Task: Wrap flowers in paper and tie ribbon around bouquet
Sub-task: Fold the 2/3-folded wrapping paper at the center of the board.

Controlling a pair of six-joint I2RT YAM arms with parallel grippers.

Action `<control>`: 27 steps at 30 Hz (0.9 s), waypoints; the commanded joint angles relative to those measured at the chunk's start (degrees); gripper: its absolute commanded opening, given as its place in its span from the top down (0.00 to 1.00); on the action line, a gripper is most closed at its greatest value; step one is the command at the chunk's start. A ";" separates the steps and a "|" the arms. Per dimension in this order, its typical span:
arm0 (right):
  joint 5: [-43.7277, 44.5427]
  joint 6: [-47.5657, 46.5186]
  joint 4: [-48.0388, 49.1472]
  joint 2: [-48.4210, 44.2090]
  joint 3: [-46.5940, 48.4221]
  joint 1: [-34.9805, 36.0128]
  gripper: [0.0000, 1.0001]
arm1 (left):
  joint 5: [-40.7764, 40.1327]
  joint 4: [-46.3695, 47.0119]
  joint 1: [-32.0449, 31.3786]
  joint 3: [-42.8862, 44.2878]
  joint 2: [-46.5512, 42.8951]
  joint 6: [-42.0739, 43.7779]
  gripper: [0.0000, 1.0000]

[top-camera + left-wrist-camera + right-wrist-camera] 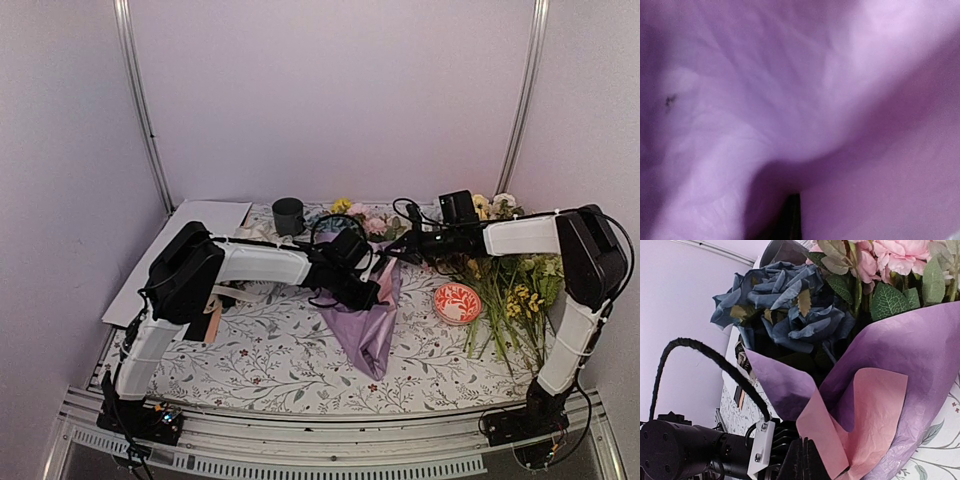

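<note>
**Right claw** (pixel 802 456), jaws closed, pinches the pink inner fold of the soft lilac-purple wrapping paper (pixel 910 355), so the cone holds around the pink and blue flowers (pixel 790 305) above it. **Left claw** (pixel 362 290), also closed and buried in the paper's folds, appears to clamp the opposite side.

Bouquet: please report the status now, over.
Left tool shut, against bouquet. Right tool shut at pink flap. No ribbon around it. Black cable near blooms.
</note>
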 commanded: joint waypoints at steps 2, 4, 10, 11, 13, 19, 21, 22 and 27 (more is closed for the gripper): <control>2.83 -0.84 -2.35 5.06 0.79 -2.17 1.00 | -0.33 -0.14 -0.06 -1.99 -0.54 1.56 0.90; 1.95 -1.94 -2.54 6.61 2.10 -2.59 1.00 | 0.10 0.97 -0.12 -2.71 -1.93 1.92 0.79; 1.04 -3.96 -2.10 10.64 4.18 -4.06 1.00 | -0.35 4.59 -0.54 -6.27 -7.80 2.92 0.61; 1.00 -4.05 -1.90 11.35 4.45 -4.15 1.00 | -0.36 4.73 -0.68 -6.84 -9.12 3.23 0.59; 0.82 -4.31 -1.42 12.74 4.91 -4.26 1.00 | -0.13 4.87 -1.11 -7.75 -11.37 4.72 0.54; 0.24 -4.26 -0.67 16.24 5.09 -4.33 1.00 | 1.20 4.13 -2.90 -12.98 -19.66 9.01 0.46; 0.33 -4.21 -0.66 16.92 5.09 -4.31 1.00 | 0.38 3.95 -2.89 -16.30 -23.07 9.33 0.46; 0.34 -4.17 -0.66 17.20 5.07 -4.37 1.00 | -1.06 3.75 -2.90 -18.19 -26.20 9.15 0.47; 0.25 -3.85 -0.63 18.10 7.23 -4.38 1.00 | -5.62 1.16 -2.93 -24.95 -29.69 6.42 0.66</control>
